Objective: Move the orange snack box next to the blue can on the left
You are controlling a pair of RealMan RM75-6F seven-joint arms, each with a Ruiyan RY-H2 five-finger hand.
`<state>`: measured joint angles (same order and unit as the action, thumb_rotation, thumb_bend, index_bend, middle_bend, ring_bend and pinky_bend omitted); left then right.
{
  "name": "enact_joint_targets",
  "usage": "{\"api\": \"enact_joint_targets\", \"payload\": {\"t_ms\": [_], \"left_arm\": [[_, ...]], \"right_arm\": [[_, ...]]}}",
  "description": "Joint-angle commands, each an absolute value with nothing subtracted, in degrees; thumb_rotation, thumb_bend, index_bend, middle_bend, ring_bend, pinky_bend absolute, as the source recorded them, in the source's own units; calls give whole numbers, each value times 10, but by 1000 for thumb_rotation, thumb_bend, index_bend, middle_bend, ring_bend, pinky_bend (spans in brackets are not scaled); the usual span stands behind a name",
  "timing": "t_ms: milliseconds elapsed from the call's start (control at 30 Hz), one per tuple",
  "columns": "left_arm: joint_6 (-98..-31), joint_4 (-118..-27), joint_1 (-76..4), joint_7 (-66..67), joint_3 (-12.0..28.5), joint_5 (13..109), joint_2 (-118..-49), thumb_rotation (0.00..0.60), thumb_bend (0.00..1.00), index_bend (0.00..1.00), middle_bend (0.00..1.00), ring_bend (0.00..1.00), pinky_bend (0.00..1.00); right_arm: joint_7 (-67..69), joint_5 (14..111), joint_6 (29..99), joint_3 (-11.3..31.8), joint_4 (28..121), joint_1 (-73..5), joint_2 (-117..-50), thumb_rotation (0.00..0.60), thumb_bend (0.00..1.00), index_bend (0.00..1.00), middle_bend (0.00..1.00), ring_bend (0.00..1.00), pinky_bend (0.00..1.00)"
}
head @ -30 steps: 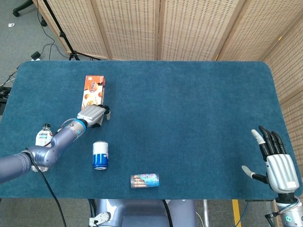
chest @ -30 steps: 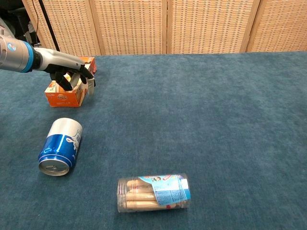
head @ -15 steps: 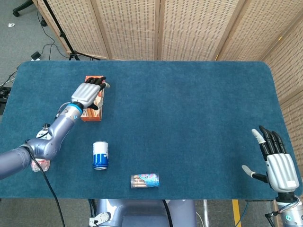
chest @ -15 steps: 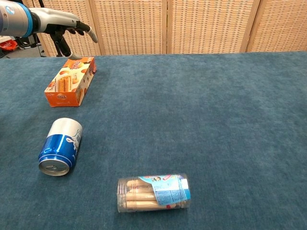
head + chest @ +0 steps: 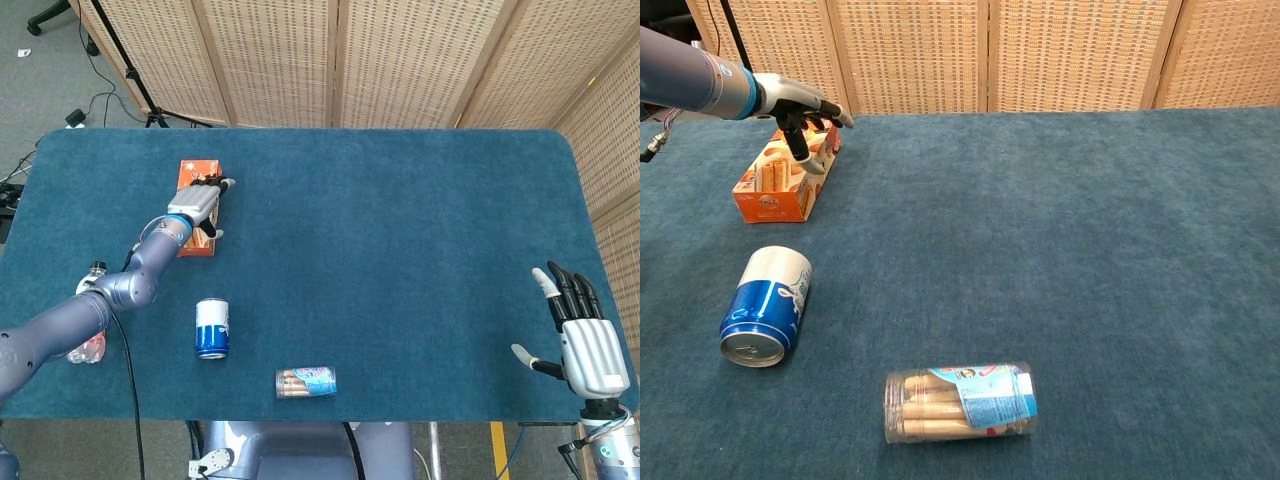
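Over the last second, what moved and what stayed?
The left hand moved from the near end of the flat orange cardboard snack box up along it, rose, then came down over its far half; no grasp visible. The box, blue metal can, clear plastic snack tube and open right hand stayed put.

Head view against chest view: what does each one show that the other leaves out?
Only the head view shows the right hand, open near the table's right edge, and a clear bottle near the left edge. Only the chest view shows the blue can's open end and the snack tube up close. Both show the left hand over the orange snack box, grip unclear.
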<state>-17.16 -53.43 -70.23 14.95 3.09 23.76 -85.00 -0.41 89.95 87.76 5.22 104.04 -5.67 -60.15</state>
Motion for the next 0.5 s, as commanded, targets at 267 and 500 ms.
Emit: {"api": "enact_joint_targets", "payload": {"t_ms": [267,500], "left_arm": [[-174,-546,-708,107,8,246,-839,600,1000,23,0,0,0],[-213,-529,-706,108,-15,246,-855,600,1000,23,0,0,0]], "right_arm": [[-3,905,881,50,1041,-56,-601,600,0,0,0,0,0],[-1,908,879,48,1043,-56,-599,600,0,0,0,0,0]]}}
